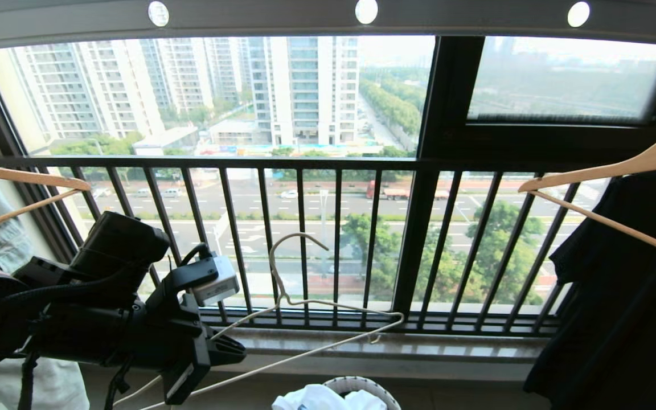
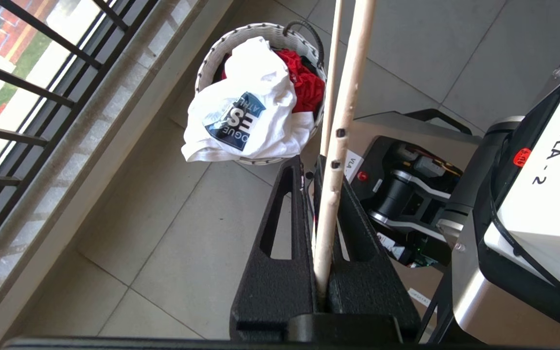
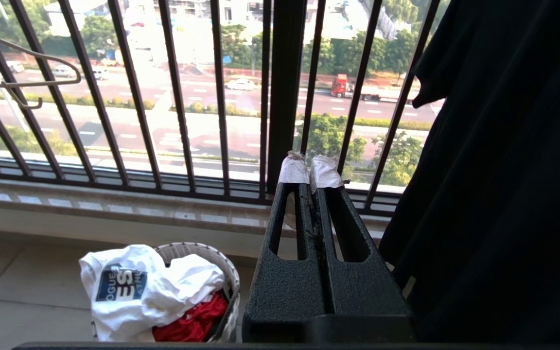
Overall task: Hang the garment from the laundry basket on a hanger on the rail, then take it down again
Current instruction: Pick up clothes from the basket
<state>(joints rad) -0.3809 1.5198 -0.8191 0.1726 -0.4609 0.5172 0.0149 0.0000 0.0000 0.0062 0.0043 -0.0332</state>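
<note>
Left gripper (image 2: 316, 170) clamping hanger (image 1: 305, 302) above basket (image 3: 226, 272); shirt (image 2: 246, 121) looking limp, light, best pinched at collar

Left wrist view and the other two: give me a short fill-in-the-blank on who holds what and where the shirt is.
1. The left gripper is shut on the cream ____.
2. The white T-shirt lies in the round ____.
3. Under the T-shirt shows a ____ cloth.
4. The right gripper is shut and holds ____.

Missing words: hanger; basket; red; nothing
</note>
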